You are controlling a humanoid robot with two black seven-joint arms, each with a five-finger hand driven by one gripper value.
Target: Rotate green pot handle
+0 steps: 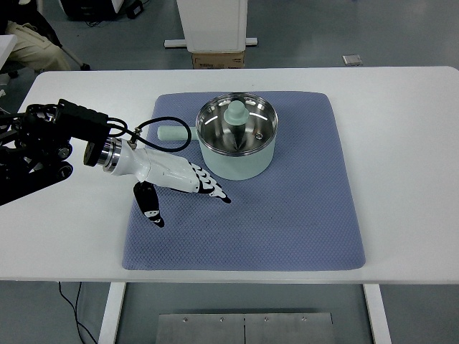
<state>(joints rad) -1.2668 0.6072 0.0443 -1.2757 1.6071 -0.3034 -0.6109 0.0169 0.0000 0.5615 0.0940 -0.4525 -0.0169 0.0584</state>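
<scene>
A pale green pot (pixel 237 152) with a glass lid and green knob (pixel 236 111) stands on the blue-grey mat (pixel 287 208), toward its far side. Its green handle (pixel 176 133) sticks out to the left. My left hand (pixel 188 180) reaches in from the left, white with black-tipped fingers. It lies low over the mat just in front of the handle, fingers stretched out toward the pot's front left side. The thumb (pixel 149 205) hangs down toward me. The hand is open and holds nothing. The right arm does not show.
The mat lies in the middle of the white table (pixel 401 143). A white pedestal and a cardboard box (pixel 217 59) stand beyond the far edge. A person's legs show at the top left corner (pixel 29 39).
</scene>
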